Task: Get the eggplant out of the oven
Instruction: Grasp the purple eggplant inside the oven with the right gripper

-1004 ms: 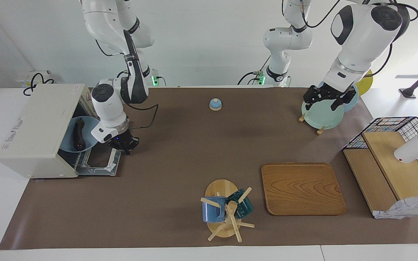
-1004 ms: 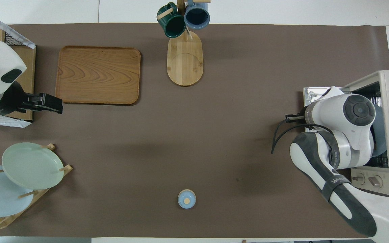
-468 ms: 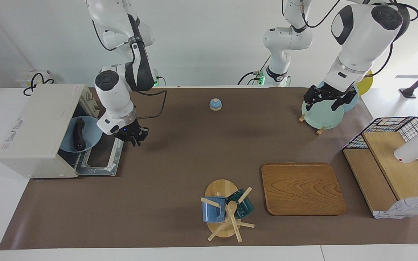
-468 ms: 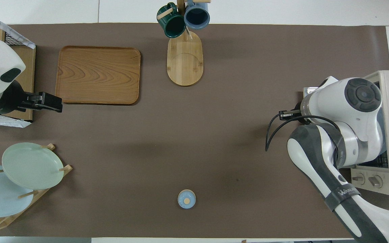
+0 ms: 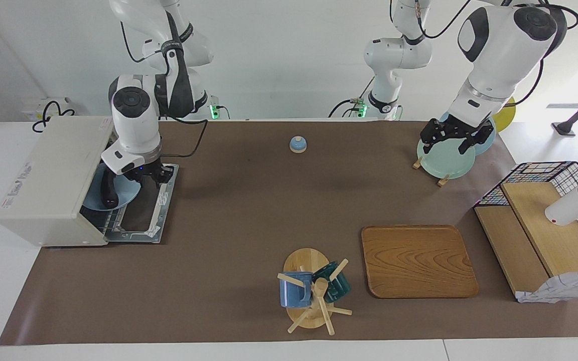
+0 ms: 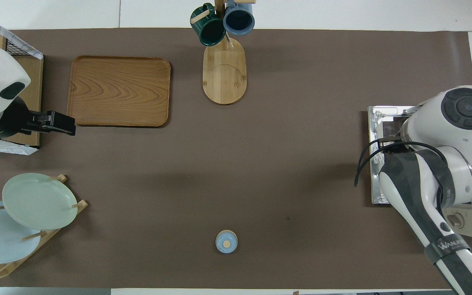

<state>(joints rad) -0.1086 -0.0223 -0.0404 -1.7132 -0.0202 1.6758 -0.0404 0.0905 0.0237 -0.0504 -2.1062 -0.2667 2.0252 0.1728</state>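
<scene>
Facing view: the oven [image 5: 50, 180] sits at the right arm's end of the table [image 5: 249, 210], door down. The eggplant [image 5: 110, 193] lies on a blue plate [image 5: 123, 193] inside. The right gripper [image 5: 146, 174] hangs over the plate's edge; its fingers are partly open. The left gripper [image 5: 453, 138], fingers apart, waits over a green plate [image 5: 444, 160].

Overhead view: the right arm hides the eggplant; the left gripper [image 6: 62, 125] is beside a tray [image 6: 119, 91].

You have a boxy cream-white toaster oven [image 5: 48, 180] at the right arm's end of the table, its door [image 5: 143, 213] folded down flat onto the brown mat so the wire rack inside shows. On that rack sits a pale blue plate [image 5: 118, 189], and on the plate lies the eggplant [image 5: 109, 193], slim, glossy and dark purple-black. Only part of the eggplant shows in the facing view, since the right arm's wrist covers its upper end.
</scene>
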